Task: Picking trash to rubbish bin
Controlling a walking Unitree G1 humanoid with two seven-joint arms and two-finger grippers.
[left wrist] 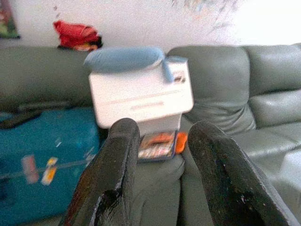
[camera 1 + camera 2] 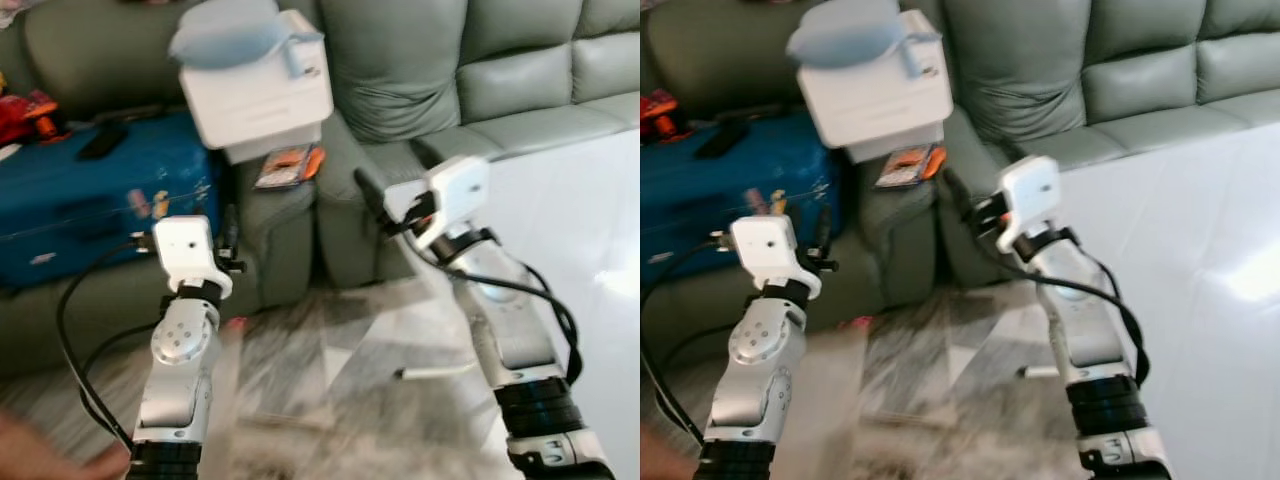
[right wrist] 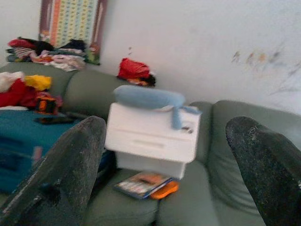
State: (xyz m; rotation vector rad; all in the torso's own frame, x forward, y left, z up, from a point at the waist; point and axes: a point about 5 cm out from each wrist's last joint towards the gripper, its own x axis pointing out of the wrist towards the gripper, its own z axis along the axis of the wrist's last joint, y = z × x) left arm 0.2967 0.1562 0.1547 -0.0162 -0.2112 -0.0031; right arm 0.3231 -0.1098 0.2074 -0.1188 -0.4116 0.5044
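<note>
Left eye view: both silver arms are raised toward a grey-green leather sofa [image 2: 420, 70]. The left end effector [image 2: 228, 235] sits just in front of the sofa's seat; the right end effector [image 2: 385, 195] points at the seat corner. A white boxy printer with a blue cushion-like lid [image 2: 255, 75] rests on the sofa seat above a flat orange-and-blue packet [image 2: 288, 165], the likeliest trash item, though blur leaves that uncertain. No rubbish bin can be made out. The frame is smeared, so a reach made now risks missing.

Right eye view: the blue suitcase [image 2: 730, 190] lies close by the left arm; a swing could snag its cable there.

Left wrist view: the two black fingers [image 1: 113, 179] stand narrowly apart and empty, framing the packet under the printer. Pulling it could tip the printer.

Right wrist view: the fingers [image 3: 70, 169] are spread wide, holding nothing. Red clothes [image 3: 134, 70] lie on the sofa back.
</note>
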